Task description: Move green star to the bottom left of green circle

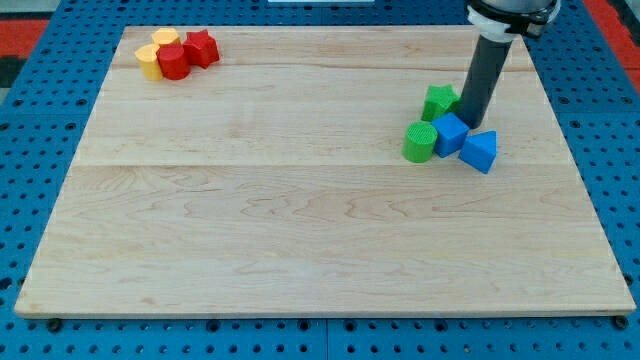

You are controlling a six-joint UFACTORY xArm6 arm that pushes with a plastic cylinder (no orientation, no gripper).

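The green star (438, 102) sits at the view's right, just above the green circle (419, 141), a short upright cylinder. A blue cube (450, 133) touches the circle's right side, and a blue triangle (480, 151) lies right of the cube. My tip (472, 123) is at the end of the dark rod, right beside the green star's right edge and just above the blue cube. The star stands up and right of the circle.
At the view's top left is a cluster: a yellow block (149, 60), another yellow block (166, 38), a red cylinder (174, 62) and a red star (202, 47). The wooden board (300, 200) lies on a blue pegboard.
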